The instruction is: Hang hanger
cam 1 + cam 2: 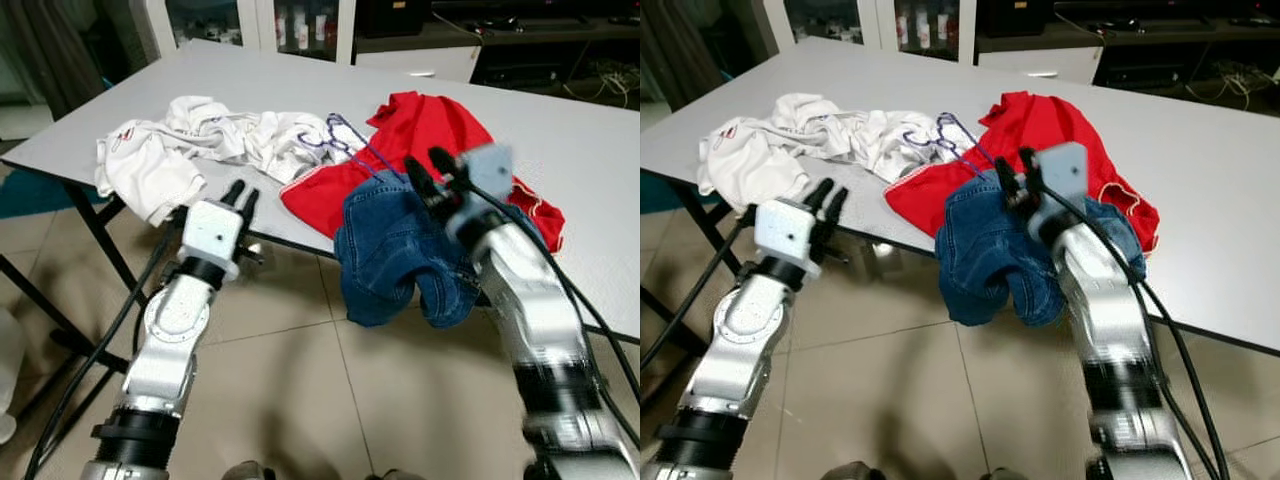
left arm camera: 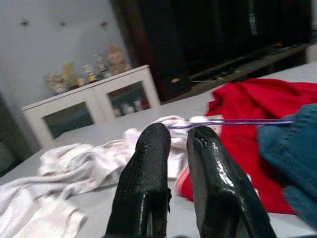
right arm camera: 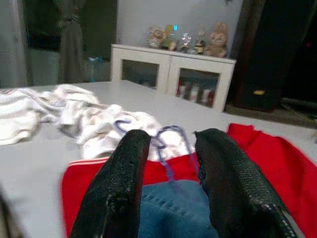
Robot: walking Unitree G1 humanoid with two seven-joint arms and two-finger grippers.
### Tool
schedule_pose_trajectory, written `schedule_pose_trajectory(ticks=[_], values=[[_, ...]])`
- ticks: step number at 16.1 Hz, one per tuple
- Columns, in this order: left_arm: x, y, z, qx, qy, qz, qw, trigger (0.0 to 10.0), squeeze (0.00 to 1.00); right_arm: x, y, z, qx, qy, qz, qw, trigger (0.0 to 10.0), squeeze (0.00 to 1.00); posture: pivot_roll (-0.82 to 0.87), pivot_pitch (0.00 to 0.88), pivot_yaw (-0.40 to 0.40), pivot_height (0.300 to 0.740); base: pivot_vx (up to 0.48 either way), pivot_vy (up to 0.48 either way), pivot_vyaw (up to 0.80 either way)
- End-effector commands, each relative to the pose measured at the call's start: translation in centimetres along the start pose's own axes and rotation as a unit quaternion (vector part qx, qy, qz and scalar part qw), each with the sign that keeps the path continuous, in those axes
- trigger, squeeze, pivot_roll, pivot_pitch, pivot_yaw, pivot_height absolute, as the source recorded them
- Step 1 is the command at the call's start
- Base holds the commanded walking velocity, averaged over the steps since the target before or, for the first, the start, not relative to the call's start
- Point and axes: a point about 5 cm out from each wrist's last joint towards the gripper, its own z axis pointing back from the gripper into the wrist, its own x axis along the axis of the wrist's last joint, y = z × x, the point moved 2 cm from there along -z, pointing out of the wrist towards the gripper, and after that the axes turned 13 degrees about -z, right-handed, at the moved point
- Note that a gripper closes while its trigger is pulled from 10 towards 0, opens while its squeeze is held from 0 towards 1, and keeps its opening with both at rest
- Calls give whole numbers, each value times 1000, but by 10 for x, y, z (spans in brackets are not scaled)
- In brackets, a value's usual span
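Grey table (image 1: 590, 140) w/ a heap of laundry near its front edge: white garments (image 1: 190, 140) on the robot's left, a red shirt (image 1: 430, 135) in the middle, blue jeans (image 1: 395, 245) draped over the front edge and hanging toward the tiled floor (image 1: 300, 380). The hanger (image 1: 345, 135), thin & purple, lies on the clothes where white meets red; its hook end rests on the white fabric, one wire runs down toward the jeans. Right end effector (image 1: 428, 168) hovers well above the jeans, pointing at the hanger; fingers parted a little, nothing between them. In the right wrist view the hanger's loops (image 3: 168, 136) show in the gap between the two black fingers (image 3: 124, 173), beyond the tips, no contact. Left end effector (image 1: 240, 193) is held in the air, higher than the white garments; fingers almost together w/ a slim gap, holding nothing. White cabinet (image 3: 171, 72) w/ small figurines stands behind the table.
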Motion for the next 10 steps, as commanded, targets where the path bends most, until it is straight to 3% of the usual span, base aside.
schedule_pose_trajectory(ticks=[1,4,6,8,9,10], values=[[4,-1,-3,-14,-7,-3,1000,10000,0,1,5,6,18,8,-10,1000,10000,0,-114,0,61,740,0,0,0],[5,-5,-7,-23,-11,2,1000,10000,0,-8,31,16,99,52,-33,993,10000,0,-128,0,67,740,0,0,0],[6,-8,-9,-28,-13,6,1000,10000,0,-13,39,11,103,71,-36,992,10000,0,-130,0,66,740,0,0,0],[7,-12,-8,-31,-14,11,999,10000,0,-34,28,-7,14,127,-37,991,10000,0,-124,0,60,740,0,0,0],[7,-13,-8,-31,-13,12,999,10000,0,-37,25,-8,-2,136,-40,990,10000,0,-121,0,58,740,0,0,0],[6,-13,-7,-30,-12,13,999,10000,0,-45,15,-10,-45,160,-73,983,9686,0,-112,0,53,740,0,0,0]])
